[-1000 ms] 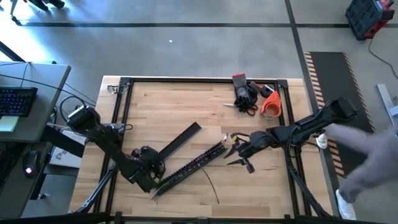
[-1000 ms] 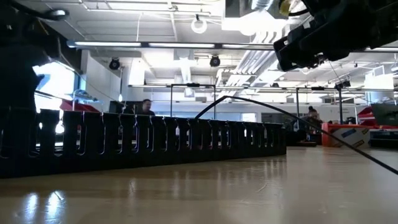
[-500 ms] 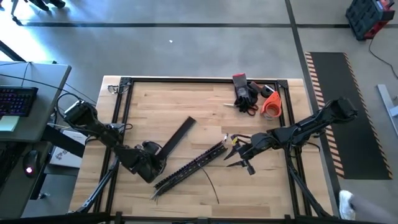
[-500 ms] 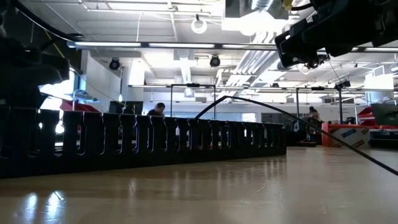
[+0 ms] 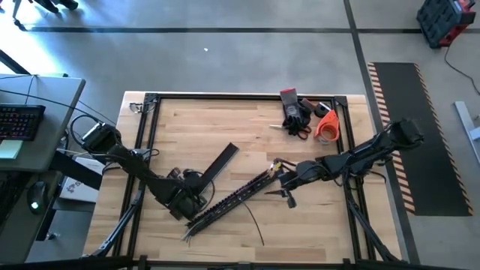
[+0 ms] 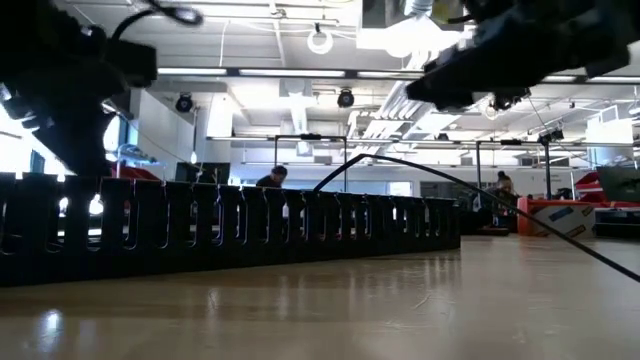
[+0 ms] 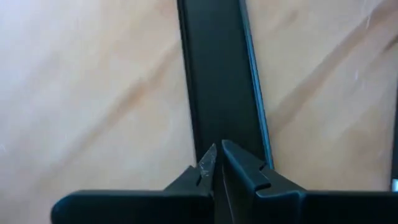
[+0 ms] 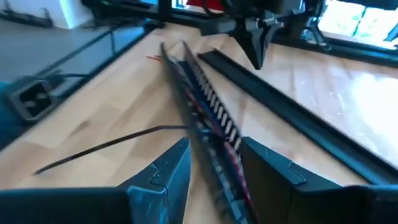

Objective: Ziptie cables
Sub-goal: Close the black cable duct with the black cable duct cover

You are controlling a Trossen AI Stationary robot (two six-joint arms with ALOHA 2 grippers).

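The cables (image 8: 219,132), thin red and pale wires, lie inside a long black slotted bar (image 5: 232,196) set slantwise across the table's middle. One thin dark cable (image 5: 255,222) arcs loose off the bar onto the wood. My right gripper (image 8: 214,146) is open at the bar's far-right end (image 5: 271,174), one finger on either side of it. My left gripper (image 7: 217,152) is shut and points down over the near end of a flat black bar (image 5: 219,163), which lies on the table beside the slotted one. My left gripper has its shut tips at the flat bar's near end (image 7: 219,127), coming from above. I cannot tell whether they touch it; nothing shows between the fingers.
Scissors, black tools and an orange roll (image 5: 324,126) lie at the far right corner. A black metal frame (image 5: 150,101) rims the table. A desk with a keyboard (image 5: 19,120) stands off the left edge. Bare wood lies near the front edge.
My right gripper has gone toward the table's left, up to the slotted bar's end. My left gripper has shifted a little toward the right along the flat bar, whose far end has swung slightly left. A person's arm at the right edge has gone from view.
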